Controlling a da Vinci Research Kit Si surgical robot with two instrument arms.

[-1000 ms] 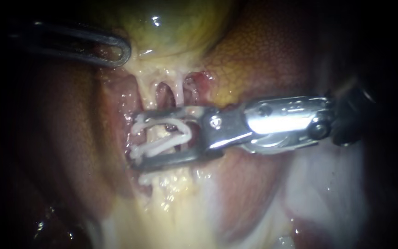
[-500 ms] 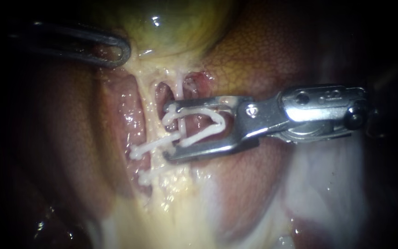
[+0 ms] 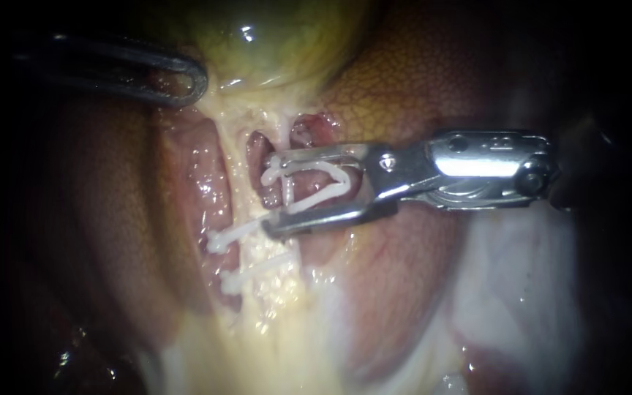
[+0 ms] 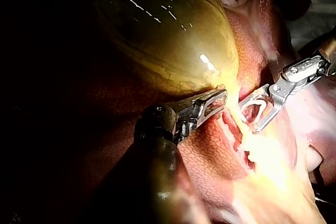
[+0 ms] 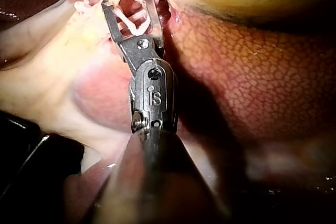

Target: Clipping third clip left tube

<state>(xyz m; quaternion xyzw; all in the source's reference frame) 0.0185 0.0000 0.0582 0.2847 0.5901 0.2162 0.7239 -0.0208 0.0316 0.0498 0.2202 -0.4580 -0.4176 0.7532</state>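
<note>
The right instrument (image 3: 271,192) carries an open white clip (image 3: 316,199) between its spread jaws, both jaws touching it, not yet around the left tube (image 3: 284,135) just below the gallbladder (image 3: 279,44). 2 closed clips (image 3: 221,240) sit beside the lower jaw. The left instrument (image 3: 192,77) pinches the gallbladder's neck.
</note>
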